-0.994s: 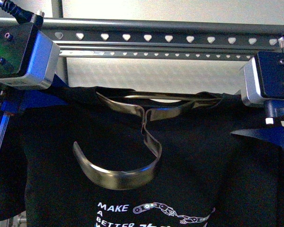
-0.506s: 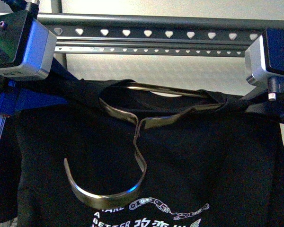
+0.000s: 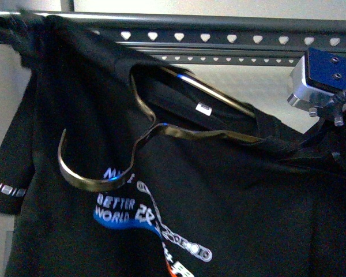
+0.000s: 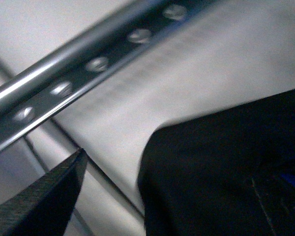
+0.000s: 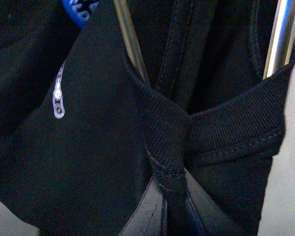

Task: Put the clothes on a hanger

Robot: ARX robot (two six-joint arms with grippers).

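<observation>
The clothes (image 3: 230,196), a black T-shirt with white and blue lettering, hang tilted in the front view. Their left shoulder is up by the rail and the right shoulder is lower. The white neck label (image 3: 203,108) shows inside the collar. The brass hanger (image 3: 161,130) has its arms through the neck and its broad hook (image 3: 81,173) curves down over the chest. My right gripper (image 5: 166,204) is shut on a fold of the collar beside a hanger arm (image 5: 130,42). My left gripper (image 4: 157,196) is open; one dark finger (image 4: 46,196) shows, with black cloth (image 4: 226,172) beside it.
The grey rail with heart-shaped holes (image 3: 230,38) runs across the top just above the shirt, and also shows in the left wrist view (image 4: 88,64). My right wrist housing (image 3: 317,81) sits under the rail at the right. A pale wall lies behind.
The shirt and hanger have swung up and to the left, the left shoulder rising to the rail. My left arm has left the front view. The right wrist has dropped lower.
</observation>
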